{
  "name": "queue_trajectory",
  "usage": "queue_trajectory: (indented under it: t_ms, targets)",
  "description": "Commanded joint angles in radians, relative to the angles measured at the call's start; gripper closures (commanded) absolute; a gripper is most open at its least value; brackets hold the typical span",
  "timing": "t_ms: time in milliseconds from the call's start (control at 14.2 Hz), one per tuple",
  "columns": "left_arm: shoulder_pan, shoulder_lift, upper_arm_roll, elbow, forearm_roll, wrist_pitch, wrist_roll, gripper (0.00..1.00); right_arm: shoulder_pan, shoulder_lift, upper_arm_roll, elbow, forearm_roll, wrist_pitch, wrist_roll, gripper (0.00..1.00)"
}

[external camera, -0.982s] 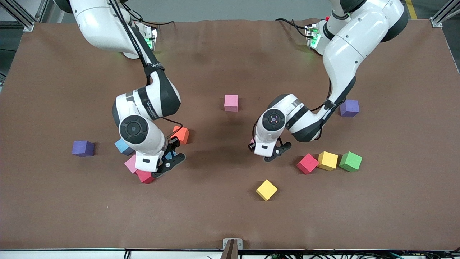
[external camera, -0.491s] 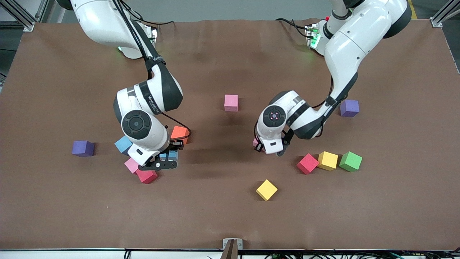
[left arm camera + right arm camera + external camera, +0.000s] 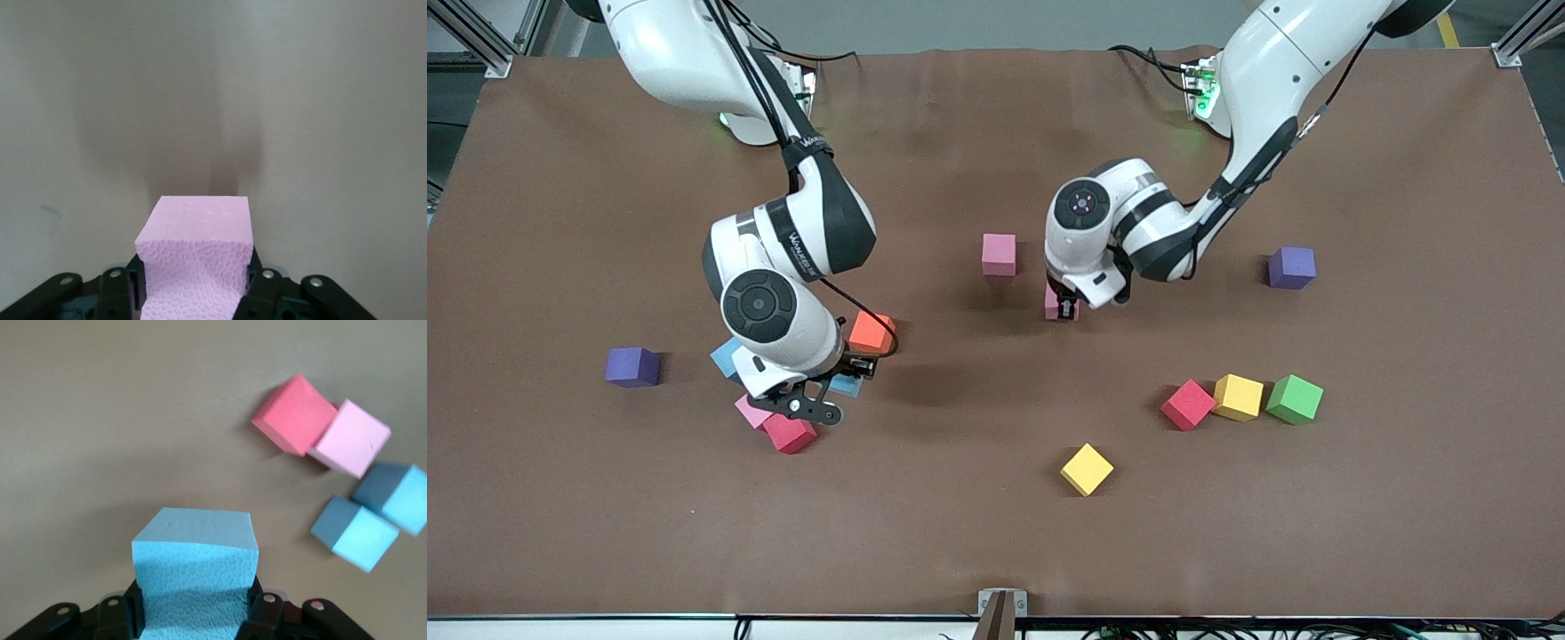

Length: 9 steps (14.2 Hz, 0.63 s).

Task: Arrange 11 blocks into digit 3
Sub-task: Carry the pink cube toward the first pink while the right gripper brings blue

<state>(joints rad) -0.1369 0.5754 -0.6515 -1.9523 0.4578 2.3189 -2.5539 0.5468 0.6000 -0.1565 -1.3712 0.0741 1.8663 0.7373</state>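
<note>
Front view shows the left gripper (image 3: 1064, 307) pinching a pink block (image 3: 1055, 303) just beside the lone pink block (image 3: 999, 253) (slightly nearer the camera), while the right gripper (image 3: 845, 380) clamps a blue block (image 3: 195, 567) over the red block (image 3: 789, 434).

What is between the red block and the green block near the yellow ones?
A yellow block sits between the red block and the green block, touching or nearly touching both. The front view shows it.
</note>
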Motion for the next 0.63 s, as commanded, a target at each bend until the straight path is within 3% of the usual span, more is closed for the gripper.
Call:
queue_trajectory:
  t_ms: [0, 140, 561]
  targets:
    - [0.01, -0.048, -0.017, -0.088, -0.001, 0.027, -0.101, 0.85, 0.019, -0.035, 0.009, -0.023, -0.011, -0.009, 0.3, 1.0]
    - [0.01, -0.046, -0.028, -0.121, -0.001, 0.048, -0.156, 0.85, 0.041, -0.035, 0.008, -0.026, -0.013, 0.001, 0.494, 1.0]
    - [-0.006, -0.039, -0.065, -0.158, 0.001, 0.144, -0.261, 0.85, 0.077, -0.042, 0.011, -0.042, 0.003, -0.045, 0.732, 1.0]
